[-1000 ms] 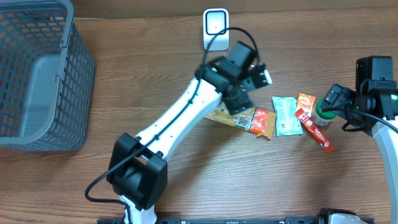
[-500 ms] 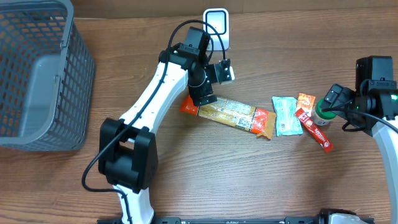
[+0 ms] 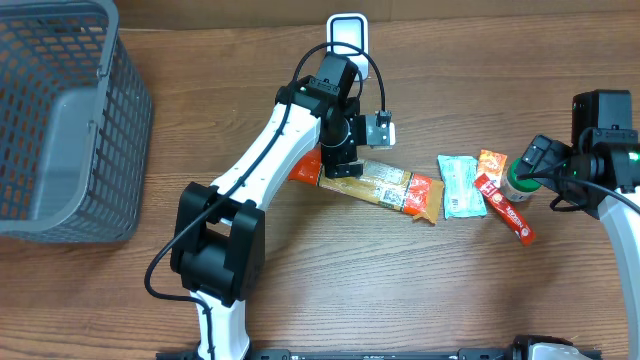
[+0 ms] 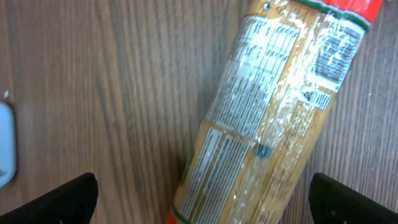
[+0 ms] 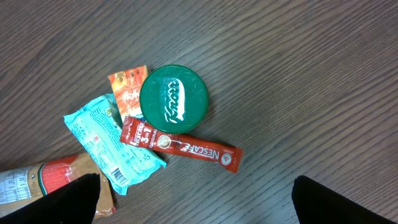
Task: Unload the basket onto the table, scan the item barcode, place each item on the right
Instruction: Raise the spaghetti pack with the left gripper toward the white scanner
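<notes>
Bright, even light from above, soft faint shadows on the tabletop (image 3: 480, 300), white glare on the crinkled wrapper (image 4: 280, 106) upper right, wood grain sharp.

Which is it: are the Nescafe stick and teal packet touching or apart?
Touching. Right wrist view: the Nescafe stick overlaps the teal packet at one end.

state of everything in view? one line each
long tan packet, flat on the table, printed panel up, ungripped
Knorr jar, upright, green lid on
Nescafe sachet, flat beside the jar
teal packet, flat
orange sachet, flat, partly hidden by the lid
grey basket, upright
white scanner, on or off unclear
left gripper, open over the packet
right gripper, open above the jar
</notes>
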Robot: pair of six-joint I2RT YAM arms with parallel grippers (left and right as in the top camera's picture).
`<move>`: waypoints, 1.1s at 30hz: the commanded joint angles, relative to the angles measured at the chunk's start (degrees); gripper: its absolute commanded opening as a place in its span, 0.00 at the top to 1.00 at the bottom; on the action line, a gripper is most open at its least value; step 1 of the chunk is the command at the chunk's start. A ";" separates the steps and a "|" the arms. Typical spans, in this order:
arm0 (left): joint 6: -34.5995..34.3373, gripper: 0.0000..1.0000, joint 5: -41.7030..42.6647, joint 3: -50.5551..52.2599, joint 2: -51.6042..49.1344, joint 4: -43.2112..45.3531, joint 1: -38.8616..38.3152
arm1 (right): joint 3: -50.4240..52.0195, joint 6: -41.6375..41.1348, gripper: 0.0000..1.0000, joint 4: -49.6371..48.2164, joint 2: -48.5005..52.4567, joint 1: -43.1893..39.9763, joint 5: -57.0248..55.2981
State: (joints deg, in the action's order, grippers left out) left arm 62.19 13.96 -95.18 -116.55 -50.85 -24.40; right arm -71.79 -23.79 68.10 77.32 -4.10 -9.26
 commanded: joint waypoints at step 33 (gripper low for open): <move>0.00 0.96 -2.43 -0.04 -13.07 -2.08 -1.95 | -0.59 -0.22 0.00 -0.33 -0.59 -0.15 -0.15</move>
State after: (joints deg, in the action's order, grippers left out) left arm 64.20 17.56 -96.16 -126.52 -52.77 -25.91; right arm -71.79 -23.79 68.12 77.32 -4.10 -9.23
